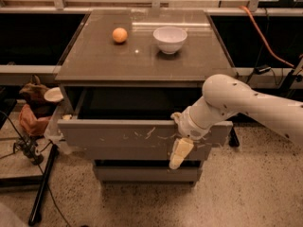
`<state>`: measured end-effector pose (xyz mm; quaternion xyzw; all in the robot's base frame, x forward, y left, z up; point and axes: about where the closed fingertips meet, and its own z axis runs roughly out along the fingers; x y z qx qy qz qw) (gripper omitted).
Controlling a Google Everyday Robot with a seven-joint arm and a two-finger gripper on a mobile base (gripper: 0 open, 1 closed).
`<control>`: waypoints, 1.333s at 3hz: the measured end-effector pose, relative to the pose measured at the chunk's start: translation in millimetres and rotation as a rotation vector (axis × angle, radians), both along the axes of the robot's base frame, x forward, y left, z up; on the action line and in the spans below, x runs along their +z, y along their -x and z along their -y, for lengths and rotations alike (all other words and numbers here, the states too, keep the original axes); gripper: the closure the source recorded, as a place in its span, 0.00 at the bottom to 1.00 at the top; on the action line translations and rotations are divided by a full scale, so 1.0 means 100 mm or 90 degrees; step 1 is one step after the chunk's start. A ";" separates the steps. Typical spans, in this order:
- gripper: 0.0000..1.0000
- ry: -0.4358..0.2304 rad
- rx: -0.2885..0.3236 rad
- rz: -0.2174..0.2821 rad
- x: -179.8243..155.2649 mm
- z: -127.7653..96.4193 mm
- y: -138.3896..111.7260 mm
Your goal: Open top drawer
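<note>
The top drawer (pixel 123 137) is a wide grey-brown front panel with pale whitish scratches. It stands pulled out from the cabinet, with a dark gap behind its upper edge. My gripper (pixel 177 148) is at the drawer front, right of its middle. One finger hooks over the panel's top edge, and the other pale finger (pixel 178 153) hangs down in front of the panel. The white arm (pixel 246 103) comes in from the right.
An orange (pixel 120 35) and a white bowl (pixel 170 39) sit on the cabinet top (pixel 94 60). A lower drawer front (pixel 142 173) shows below. A brown bag and clutter (pixel 33 108) and a black stand leg (pixel 42 188) are on the floor at the left. An orange cable (pixel 265 37) runs at the right.
</note>
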<state>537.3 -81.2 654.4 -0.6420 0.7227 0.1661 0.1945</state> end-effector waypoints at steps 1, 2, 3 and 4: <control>0.00 0.012 -0.012 -0.008 0.05 0.03 0.20; 0.00 0.012 -0.045 -0.009 0.24 0.05 0.51; 0.00 0.033 -0.061 -0.010 0.39 0.11 1.03; 0.00 0.032 -0.061 -0.010 0.39 0.11 1.02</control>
